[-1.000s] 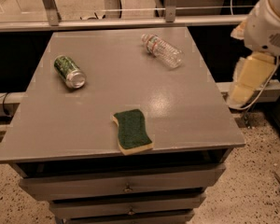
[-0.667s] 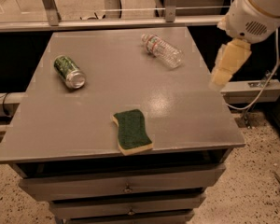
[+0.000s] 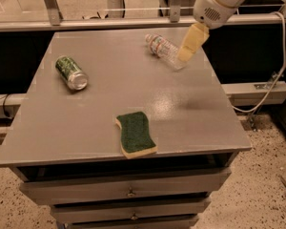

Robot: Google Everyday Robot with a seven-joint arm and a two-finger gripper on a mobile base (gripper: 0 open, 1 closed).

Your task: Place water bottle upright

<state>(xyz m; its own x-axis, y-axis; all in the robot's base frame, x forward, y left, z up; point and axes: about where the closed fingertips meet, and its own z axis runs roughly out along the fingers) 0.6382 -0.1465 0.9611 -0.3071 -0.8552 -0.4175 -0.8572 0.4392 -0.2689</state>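
The water bottle point(image 3: 163, 50) lies on its side at the back right of the grey table point(image 3: 109, 94). It is clear and ribbed, with a white label with red marks, and its white cap points to the back left. My gripper point(image 3: 189, 48) hangs from the white arm at the upper right, its pale yellow fingers pointing down over the bottle's right end. I cannot tell whether it touches the bottle.
A green metal can point(image 3: 71, 72) lies on its side at the left of the table. A green and yellow sponge point(image 3: 135, 133) lies near the front edge. Drawers sit below the table top. A rail and cables run behind and to the right.
The arm has swung in from the right of the table to the left and back, and the gripper now hangs over the bottle. The bottle, can and sponge have not moved.
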